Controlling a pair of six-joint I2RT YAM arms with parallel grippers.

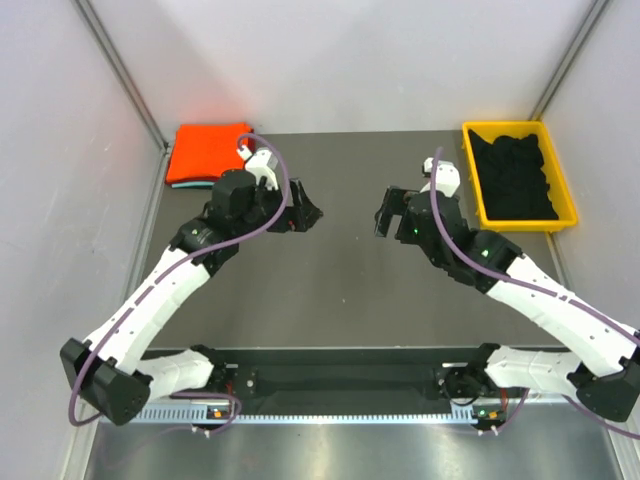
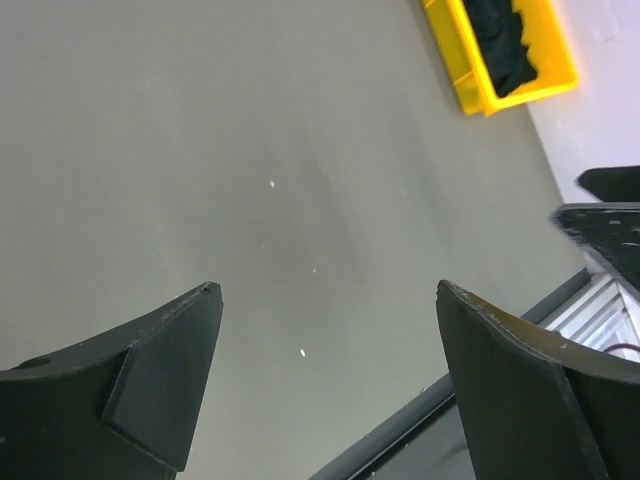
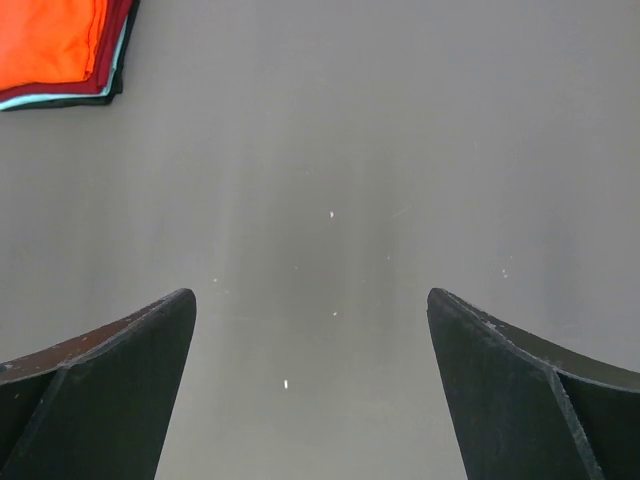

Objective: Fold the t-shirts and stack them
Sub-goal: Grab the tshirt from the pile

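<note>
left hand (image 1: 305, 212): open, empty, hanging over the table (image 1: 340, 290) left of centre, fingers pointing toward the middle.
right hand (image 1: 388, 212): open, empty, mirrored on the right side, well apart from the left one.
black shirt (image 1: 512, 175): crumpled heap inside the yellow tray (image 1: 520, 224), far right corner. Can't tell whether it's one piece or several.
folded stack: far left corner, orange-red shirt (image 1: 208, 150) on top, teal shirt (image 1: 190, 183) showing as an edge under it. The right wrist view shows darker layers there too.
handling: soft, light, limp cloth. Likely sags and drags when lifted and won't hold shape, so it probably needs both hands to spread flat.
grip point: pinch a raised fold at the top of the heap. No neck label visible, so I can't pick out the collar or shoulders yet.
edges: tray walls surround the heap, so lift straight up before pulling sideways or cloth may snag the rim and shift the tray. Side walls are close to both tray and stack.
open room: bare table between and below the hands, enough to lay a shirt out.
</note>
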